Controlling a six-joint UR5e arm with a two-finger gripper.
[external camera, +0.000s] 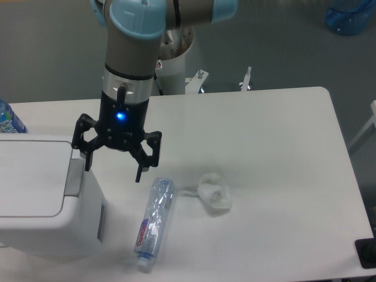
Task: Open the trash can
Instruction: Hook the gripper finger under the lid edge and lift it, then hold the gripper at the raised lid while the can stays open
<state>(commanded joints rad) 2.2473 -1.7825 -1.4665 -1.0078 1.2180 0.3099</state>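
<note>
White table (282,153): trash can (35,194) lid shut, fingers (139,171) spread nr strip

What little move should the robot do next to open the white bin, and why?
Probably slide a bit toward the bin and lower one finger onto the grey push-strip. The trash can has its lid down flat, and the gripper hangs open just beside that strip, with its fingers not touching it. The bottle lies to the other side, out of the way.

Crushed clear plastic bottle (153,224) lying on white table (276,153) just below the claw; crumpled white wrapper (214,193) below and right; blue bottle (9,119) at far left edge.
</note>
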